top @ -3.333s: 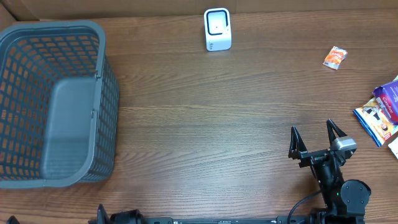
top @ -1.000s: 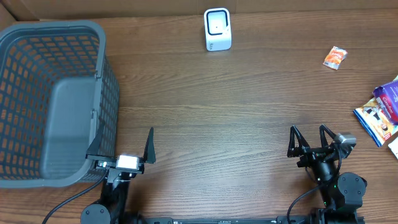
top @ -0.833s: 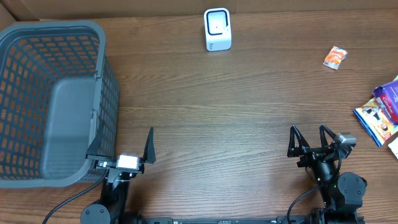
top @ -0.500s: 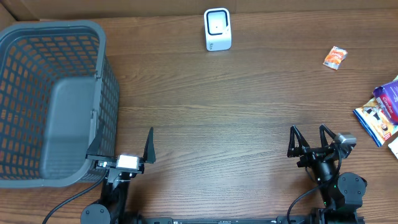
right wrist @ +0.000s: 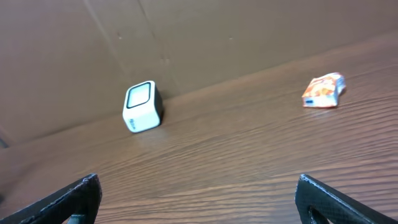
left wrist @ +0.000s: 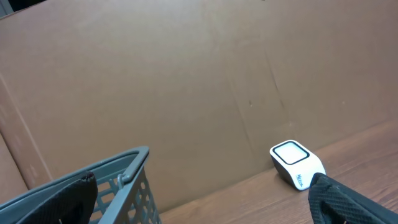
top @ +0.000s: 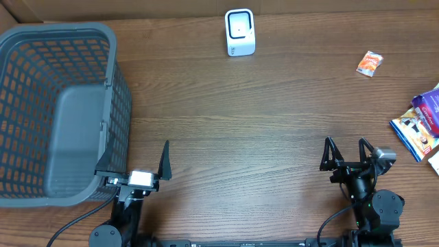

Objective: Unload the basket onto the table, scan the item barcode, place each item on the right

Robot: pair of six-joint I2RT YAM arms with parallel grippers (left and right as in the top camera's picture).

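The white barcode scanner [top: 240, 32] stands at the table's far edge, its window facing up; it also shows in the left wrist view [left wrist: 296, 164] and the right wrist view [right wrist: 142, 106]. A small orange packet [top: 370, 63] lies at the far right [right wrist: 323, 90]. Blue and purple packets [top: 420, 127] lie at the right edge. My left gripper [top: 135, 161] is open and empty beside the basket's near corner [left wrist: 202, 180]. My right gripper [top: 345, 145] is open and empty over bare wood near the front right [right wrist: 198, 183], well short of every packet.
A large grey mesh basket [top: 62, 110] fills the left side, its rim close to my left fingers [left wrist: 93, 190]. A brown cardboard wall [left wrist: 186, 81] backs the table behind the scanner. A white item's corner [top: 434, 163] shows at the right edge.
The left arm, almost out of view about three seconds ago, came up beside the basket and has held still for the last second. The right gripper has just shifted slightly right.
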